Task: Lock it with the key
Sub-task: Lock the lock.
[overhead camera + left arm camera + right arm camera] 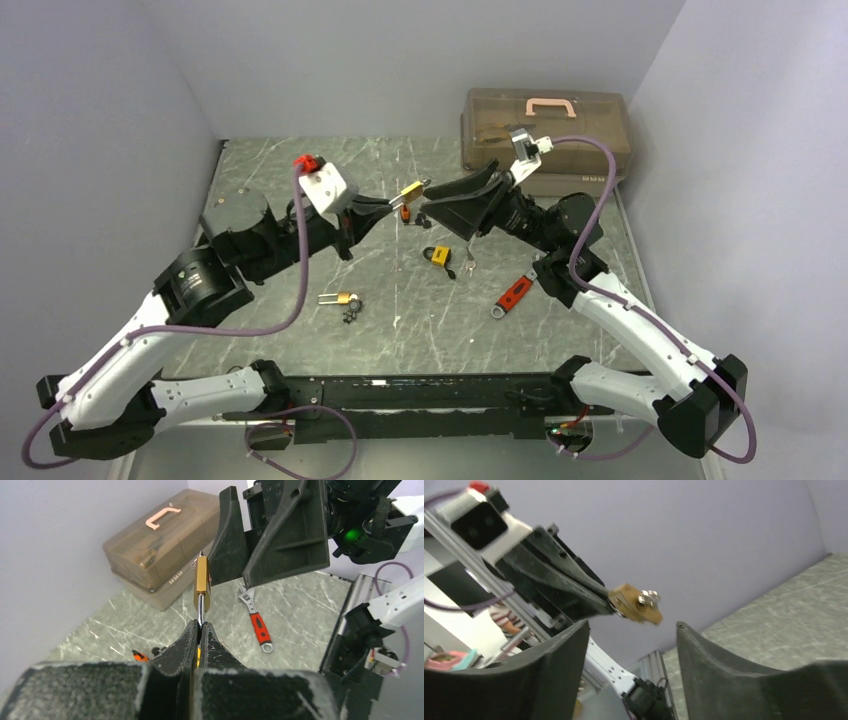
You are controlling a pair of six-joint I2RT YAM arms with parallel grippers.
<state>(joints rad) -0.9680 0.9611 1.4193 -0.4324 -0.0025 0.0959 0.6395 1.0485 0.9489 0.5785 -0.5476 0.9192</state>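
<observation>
With left pincer (200, 628) pinched shut on the shackle (200, 611) of the brass padlock (202, 580), held aloft just past its tips, bring right pincer (630, 627), gaping and empty just beyond, squarely over the silver key (649, 598) at the lock's far end before closing and turning.

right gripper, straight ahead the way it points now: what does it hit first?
Most likely the padlock, which the left gripper holds up by its shackle. It sits just beyond the open right gripper, a little above the middle of the gap. Depth is hard to judge.
</observation>
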